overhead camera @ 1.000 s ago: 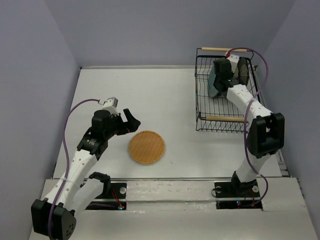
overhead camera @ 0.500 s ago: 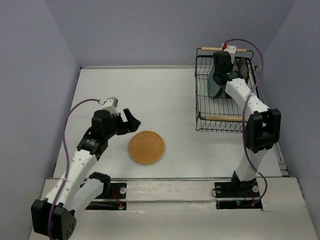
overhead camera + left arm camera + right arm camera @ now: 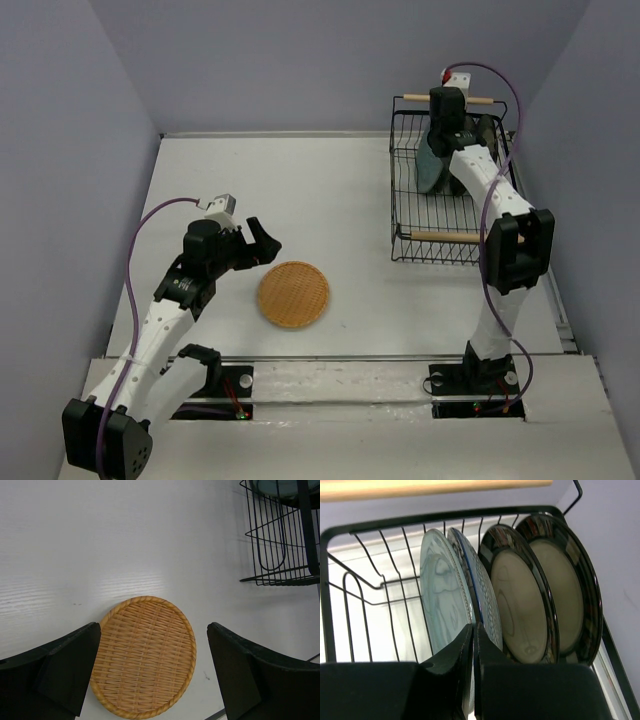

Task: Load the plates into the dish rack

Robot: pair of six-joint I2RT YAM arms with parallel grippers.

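Note:
The orange-tan woven plate lies flat on the table; the left wrist view shows it below and between my fingers. My left gripper is open and empty above the plate's left side. The black wire dish rack holds the other plates upright: teal, blue-and-white, and two beige ones with dark rims. My right gripper is shut and empty. It hovers over the rack's far end, in line with the gap between the teal and blue-and-white plates.
The rack has a wooden rod handle at the far end and another at the near end. It stands at the table's back right by the wall. Its near corner shows in the left wrist view.
My right gripper has risen up and away from the plates in the rack, towards the far handle. The left arm and the woven plate have not moved.

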